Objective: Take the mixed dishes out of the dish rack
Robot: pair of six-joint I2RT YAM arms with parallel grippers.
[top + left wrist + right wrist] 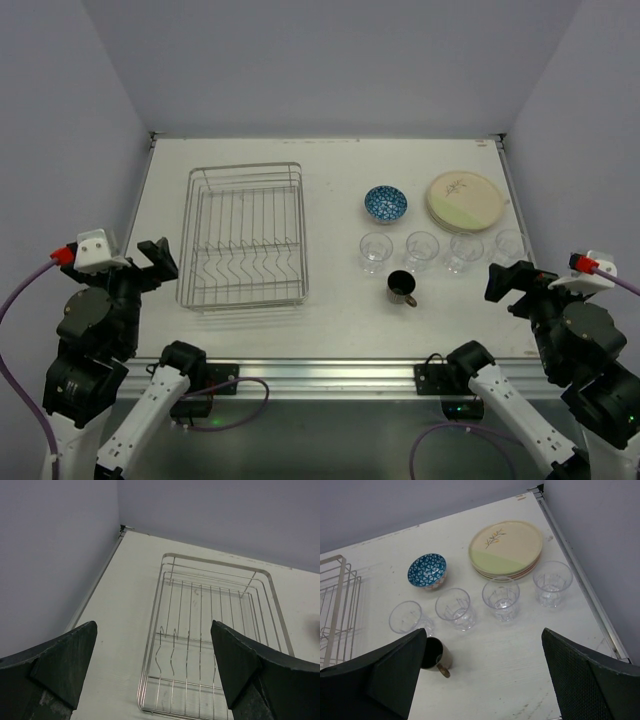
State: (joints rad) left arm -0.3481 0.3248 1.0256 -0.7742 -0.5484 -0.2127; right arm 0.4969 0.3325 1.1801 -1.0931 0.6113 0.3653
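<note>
The silver wire dish rack [243,238] stands empty at the table's left; it also shows in the left wrist view [210,630]. A stack of cream plates [465,200] sits at the far right, also in the right wrist view [506,547]. The blue-patterned bowl [385,203] is left of it. Several clear glasses [421,250] stand in a row below. The dark brown mug [402,287] stands in front of them, upright [434,655]. My left gripper [155,262] is open and empty, left of the rack. My right gripper [512,285] is open and empty, right of the glasses.
Grey walls close the table at the back and both sides. A raised metal rail [330,372] runs along the near edge by the arm bases. Bare tabletop [340,300] lies between the rack and the dishes.
</note>
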